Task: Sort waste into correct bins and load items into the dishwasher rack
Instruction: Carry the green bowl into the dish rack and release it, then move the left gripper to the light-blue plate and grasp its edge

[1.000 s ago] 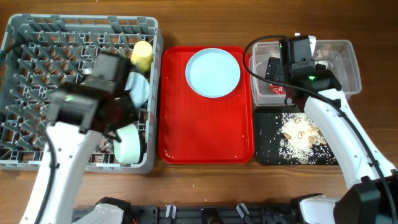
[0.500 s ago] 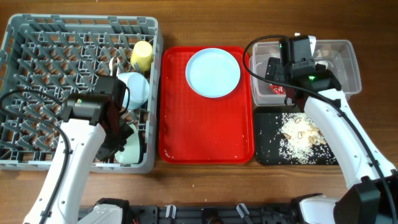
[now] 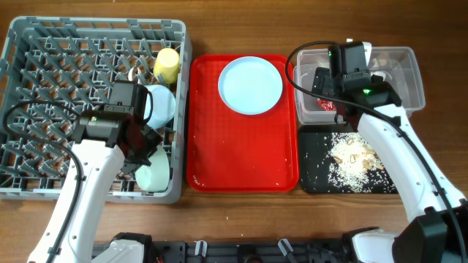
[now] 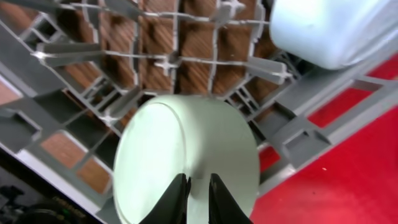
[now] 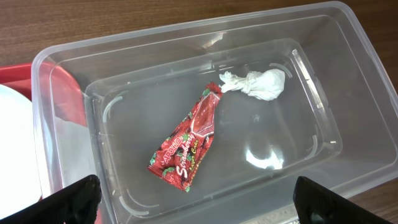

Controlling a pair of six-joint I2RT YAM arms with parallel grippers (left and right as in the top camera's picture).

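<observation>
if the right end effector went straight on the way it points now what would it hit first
Probably the floor of the clear tub, near the red snack wrapper. The right end effector, open, points into the tub, and the tissue lies farther off. Depth is unclear; the wrapper could come first.

A wooden bench (image 3: 307, 219) fills the overhead view, its top a warm reddish brown with fine grain running left to right. Light falls soft and even, leaving only faint shadows. A dark rail (image 3: 241, 250) lines its near edge.
</observation>
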